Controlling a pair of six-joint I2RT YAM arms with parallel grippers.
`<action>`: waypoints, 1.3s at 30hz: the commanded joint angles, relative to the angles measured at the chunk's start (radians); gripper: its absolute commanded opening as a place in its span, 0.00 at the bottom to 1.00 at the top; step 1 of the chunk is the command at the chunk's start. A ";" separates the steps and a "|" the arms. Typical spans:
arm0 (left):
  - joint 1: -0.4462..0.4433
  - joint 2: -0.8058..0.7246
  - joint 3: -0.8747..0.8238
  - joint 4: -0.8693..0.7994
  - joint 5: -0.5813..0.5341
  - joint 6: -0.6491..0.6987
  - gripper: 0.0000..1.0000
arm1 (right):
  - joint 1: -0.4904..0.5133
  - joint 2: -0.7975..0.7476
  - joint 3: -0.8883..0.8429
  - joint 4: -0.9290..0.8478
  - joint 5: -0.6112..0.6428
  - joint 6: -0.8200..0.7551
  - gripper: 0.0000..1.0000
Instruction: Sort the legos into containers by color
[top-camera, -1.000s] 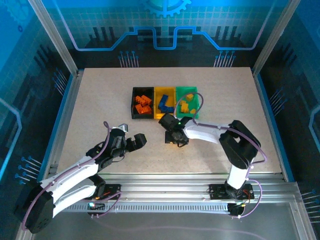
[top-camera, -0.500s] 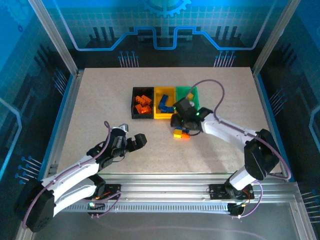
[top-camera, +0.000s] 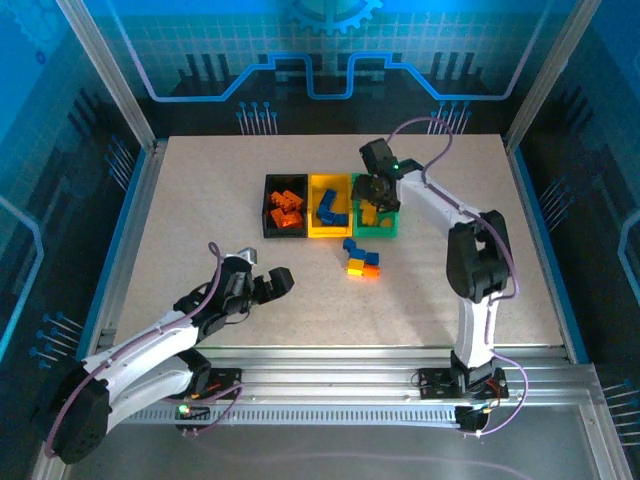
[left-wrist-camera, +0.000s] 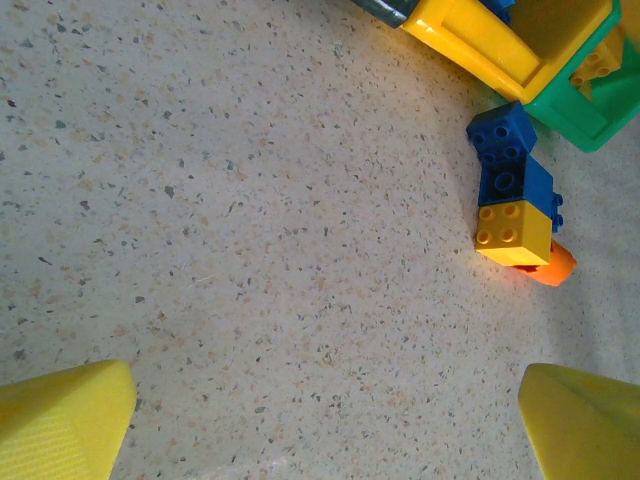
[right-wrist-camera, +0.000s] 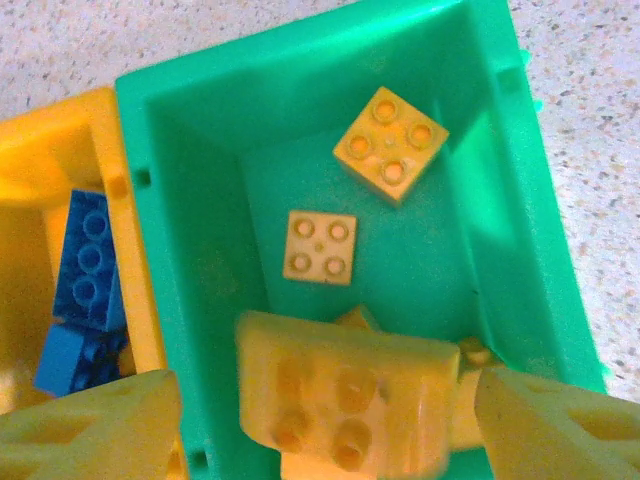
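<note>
My right gripper (top-camera: 372, 195) hangs over the green container (top-camera: 372, 231), jaws open. Between its fingers a blurred yellow lego (right-wrist-camera: 345, 395) sits loose, with a gap to the left finger (right-wrist-camera: 100, 430). Several more yellow legos (right-wrist-camera: 390, 143) (right-wrist-camera: 320, 247) lie on the green container's (right-wrist-camera: 190, 250) floor. The yellow container (top-camera: 313, 215) holds blue legos (right-wrist-camera: 90, 260), and the black container (top-camera: 268, 205) holds orange ones. A small cluster of blue, yellow and orange legos (top-camera: 362, 258) lies on the table in front of the containers. My left gripper (top-camera: 283, 280) stands open and empty above the bare table (left-wrist-camera: 250, 250).
In the left wrist view the loose cluster, with its blue (left-wrist-camera: 505, 165), yellow (left-wrist-camera: 513, 232) and orange (left-wrist-camera: 555, 266) legos, lies just below the corners of the yellow (left-wrist-camera: 480, 45) and green (left-wrist-camera: 580, 110) containers. Metal frame rails border the table.
My right arm swung from the loose cluster on the table up and back over the green container, and its jaws widened around the yellow lego. The left arm stayed still.
</note>
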 joint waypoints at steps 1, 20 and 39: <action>-0.009 0.002 0.021 -0.006 0.024 -0.004 0.99 | -0.017 0.037 0.075 -0.074 -0.040 -0.007 0.86; -0.108 0.296 0.217 0.051 0.083 0.111 0.99 | 0.067 -0.435 -0.429 0.085 -0.089 -0.016 0.84; -0.273 0.893 0.731 -0.015 -0.108 0.339 0.81 | 0.092 -0.833 -0.889 0.125 -0.069 0.056 0.80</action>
